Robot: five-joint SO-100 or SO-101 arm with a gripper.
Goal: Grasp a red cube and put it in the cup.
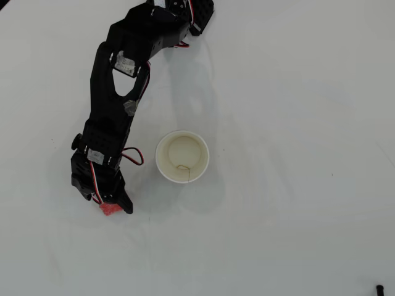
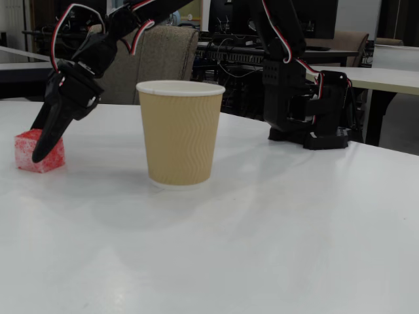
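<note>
The red cube (image 1: 108, 209) sits on the white table to the left of the cup in the overhead view, mostly hidden under my gripper (image 1: 115, 205). In the fixed view the cube (image 2: 23, 152) rests on the table at the far left. My gripper (image 2: 40, 149) reaches down onto it, one black finger across its front face and the other behind it, still part open around the cube. The paper cup (image 1: 182, 156) stands upright and empty, with a white rim and a pale inside. In the fixed view its tan ribbed wall (image 2: 180, 134) is at centre, right of the cube.
The black arm (image 1: 114, 105) stretches from its base (image 1: 185, 12) at the top edge down to the left. In the fixed view the base (image 2: 308, 111) stands behind the cup at the right. A small dark object (image 1: 379, 288) lies at the bottom right corner.
</note>
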